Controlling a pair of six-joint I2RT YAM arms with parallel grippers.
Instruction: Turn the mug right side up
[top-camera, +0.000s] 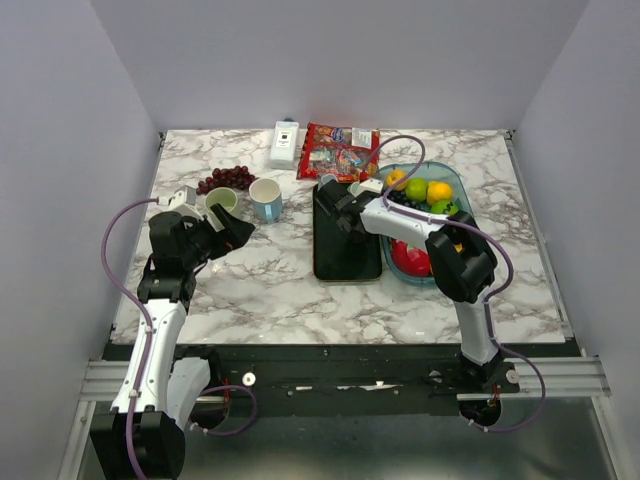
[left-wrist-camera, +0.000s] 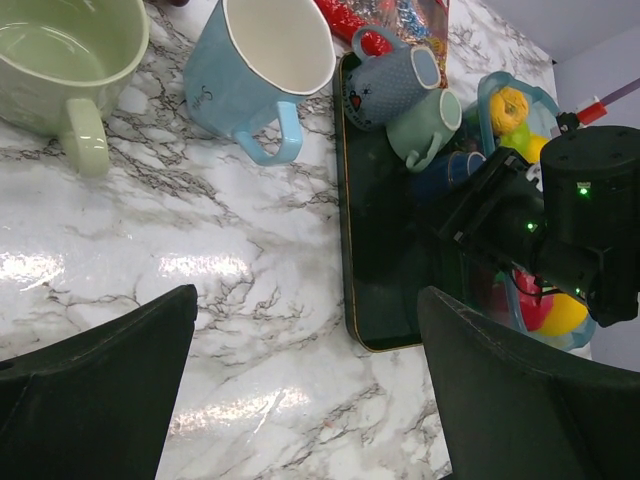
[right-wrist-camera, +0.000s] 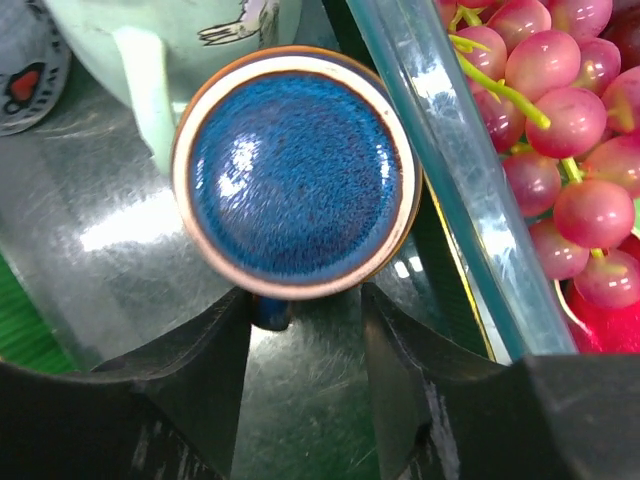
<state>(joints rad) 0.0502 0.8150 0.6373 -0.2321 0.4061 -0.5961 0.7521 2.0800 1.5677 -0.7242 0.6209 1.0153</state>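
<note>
A dark blue mug (right-wrist-camera: 295, 170) stands upside down on the black tray (right-wrist-camera: 150, 250), its brown-rimmed bottom facing the right wrist camera and its handle (right-wrist-camera: 270, 312) by the left finger. My right gripper (right-wrist-camera: 305, 300) is open, its fingertips on either side of the mug's near edge, not closed on it. From the left wrist view the mug (left-wrist-camera: 450, 170) is partly hidden behind my right gripper (top-camera: 337, 197). My left gripper (left-wrist-camera: 305, 300) is open and empty over bare marble, also seen from above (top-camera: 235, 232).
A mint mug (left-wrist-camera: 425, 125) and a grey-blue mug (left-wrist-camera: 390, 85) lie on the tray's far end. A green mug (top-camera: 221, 200) and a light blue mug (top-camera: 266, 198) stand upright at left. The fruit container (top-camera: 455, 185) borders the tray (top-camera: 345, 255). Grapes (top-camera: 225, 178), a white box (top-camera: 285, 143) and a snack bag (top-camera: 340, 152) lie behind.
</note>
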